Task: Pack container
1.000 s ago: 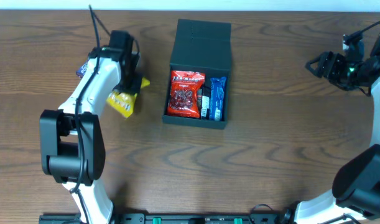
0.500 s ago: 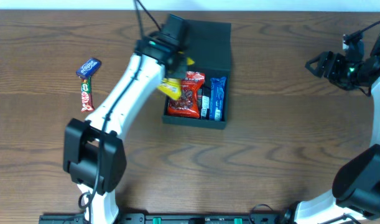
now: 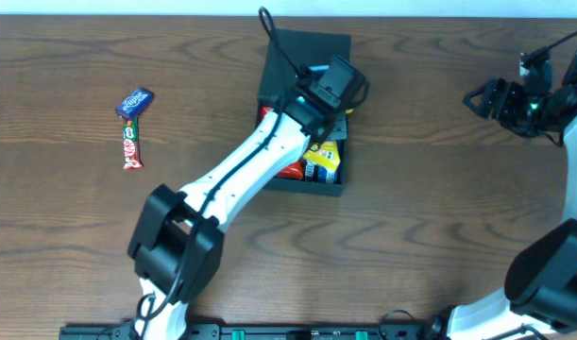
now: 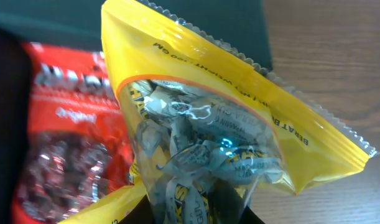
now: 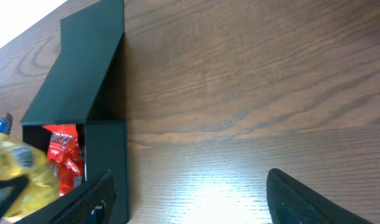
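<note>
Where the dark, wood-grained bench [image 3: 411, 236] is seen from overhead, the container [image 3: 307, 52] is found near its far edge, about the middle. It is a shallow, square box of matte teal-black cardboard, and its hinged flap lid is thrown back behind the opening. The left hand [image 3: 328, 93] is held above the right half of the box, at the end of a white arm stretched diagonally across the bench. It is closed on a yellow bag [image 4: 227, 124], which is pinched around its middle between the dark fingers. The bag is made of glossy plastic film, with a crimped, saw-toothed seam along its edge. Small crinkled wrapped sweets can be seen through a clear window in it. Inside the box, a red packet [image 4: 59, 143] of shiny film is laid flat toward the left wall; whether the bag touches it cannot be told. The right hand [image 5: 190, 205] is held well apart from the box, over bare wood toward the right edge of the bench. Its black fingers are spread wide with nothing between them. Near the left edge, a small blue wrapper [image 3: 135, 101] and a slim red bar [image 3: 130, 149] are laid close together on the bench.
</note>
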`<action>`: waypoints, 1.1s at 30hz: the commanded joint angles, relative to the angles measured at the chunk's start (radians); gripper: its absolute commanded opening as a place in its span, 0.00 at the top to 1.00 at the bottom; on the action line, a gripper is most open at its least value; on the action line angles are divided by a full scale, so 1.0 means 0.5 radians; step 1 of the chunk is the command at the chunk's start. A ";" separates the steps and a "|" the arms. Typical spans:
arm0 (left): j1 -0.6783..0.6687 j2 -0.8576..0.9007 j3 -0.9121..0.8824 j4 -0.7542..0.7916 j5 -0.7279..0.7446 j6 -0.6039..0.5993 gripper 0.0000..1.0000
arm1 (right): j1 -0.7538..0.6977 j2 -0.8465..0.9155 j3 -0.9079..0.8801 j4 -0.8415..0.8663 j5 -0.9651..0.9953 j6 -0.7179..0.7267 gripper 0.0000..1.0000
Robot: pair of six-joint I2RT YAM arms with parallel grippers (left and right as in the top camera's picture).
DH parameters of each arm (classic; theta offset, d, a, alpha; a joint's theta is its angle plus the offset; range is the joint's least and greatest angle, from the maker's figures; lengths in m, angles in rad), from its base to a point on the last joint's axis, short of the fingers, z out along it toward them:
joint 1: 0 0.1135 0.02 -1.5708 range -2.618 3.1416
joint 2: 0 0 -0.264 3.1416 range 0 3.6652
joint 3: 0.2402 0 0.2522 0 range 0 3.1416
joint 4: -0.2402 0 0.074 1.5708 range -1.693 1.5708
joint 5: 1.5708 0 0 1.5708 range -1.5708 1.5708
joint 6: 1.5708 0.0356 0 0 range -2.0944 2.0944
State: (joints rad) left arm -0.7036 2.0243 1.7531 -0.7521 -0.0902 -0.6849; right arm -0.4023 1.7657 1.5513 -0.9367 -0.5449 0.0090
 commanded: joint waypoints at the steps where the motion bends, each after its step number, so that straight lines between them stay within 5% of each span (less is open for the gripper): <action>1: -0.018 0.059 0.028 0.001 -0.039 -0.263 0.79 | -0.005 -0.012 0.012 -0.005 -0.009 -0.050 0.23; 5: -0.043 0.097 0.028 -0.008 -0.041 -0.331 0.73 | -0.005 -0.012 0.012 -0.004 -0.009 -0.050 0.23; 6: -0.047 0.104 0.028 -0.017 -0.041 -0.360 0.67 | -0.005 -0.012 0.012 -0.004 -0.009 -0.050 0.22; 8: -0.050 0.126 0.028 -0.019 -0.010 -0.391 0.38 | -0.005 -0.012 0.012 -0.004 -0.009 -0.050 0.22; 17: -0.040 0.068 0.048 -0.015 -0.027 -0.205 0.27 | -0.005 -0.012 0.012 -0.011 -0.009 -0.050 0.25; 20: -0.021 -0.033 0.063 -0.045 -0.214 -0.040 0.25 | -0.004 -0.012 0.012 -0.030 -0.023 -0.050 0.42; 24: 0.099 -0.257 0.063 -0.145 -0.523 0.032 0.17 | 0.049 -0.012 0.012 -0.069 -0.157 -0.051 0.97; 33: 0.769 -0.436 0.062 -0.233 -0.352 0.236 0.11 | 0.611 -0.011 0.012 -0.108 -0.249 -0.301 0.99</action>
State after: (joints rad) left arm -0.3775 1.7905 1.7828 -0.8555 -0.2939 -0.6445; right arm -0.1864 1.7657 1.5513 -0.9878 -0.6327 -0.0772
